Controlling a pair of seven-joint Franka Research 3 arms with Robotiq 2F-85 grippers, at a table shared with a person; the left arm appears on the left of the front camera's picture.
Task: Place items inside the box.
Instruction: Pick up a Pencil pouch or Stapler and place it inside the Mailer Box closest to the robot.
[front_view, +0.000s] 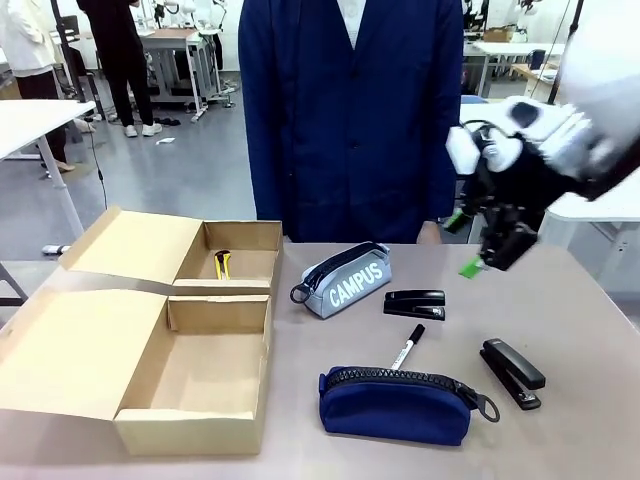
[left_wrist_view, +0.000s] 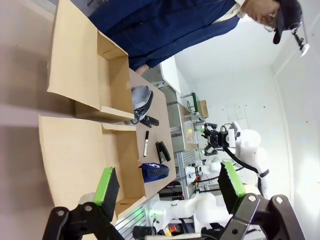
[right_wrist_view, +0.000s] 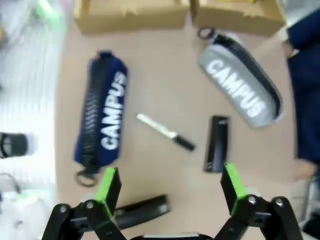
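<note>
From where I stand, the left arm's end effector (left_wrist_view: 167, 182) hangs with its green pads apart and nothing between them, looking across the large flat brown cardboard box (front_view: 190, 432) at the left end of the bench (front_view: 580, 330). The box lies with its flap lids folded out to the left. Its smaller far compartment holds the small black-and-yellow tool (front_view: 222, 263), while the larger near compartment shows bare cardboard.

To the right of the box, the grey fabric pencil case printed "CAMPUS" (front_view: 345, 280) lies near the far edge, in front of a person in a dark blue coat (front_view: 350, 120). Just beside it lies a black stapler (front_view: 414, 304). Nearer to me are a black marker pen with a white barrel (front_view: 407, 347) and, touching or almost touching its tip, a navy zip pouch (front_view: 395, 405). A second black stapler (front_view: 512, 373) sits further right.

Above that side, the right arm's end effector (front_view: 461, 244) hovers with its fingers spread and gripping nothing.

By my reckoning the job has barely begun: one item is boxed and five are left out on the bench
</note>
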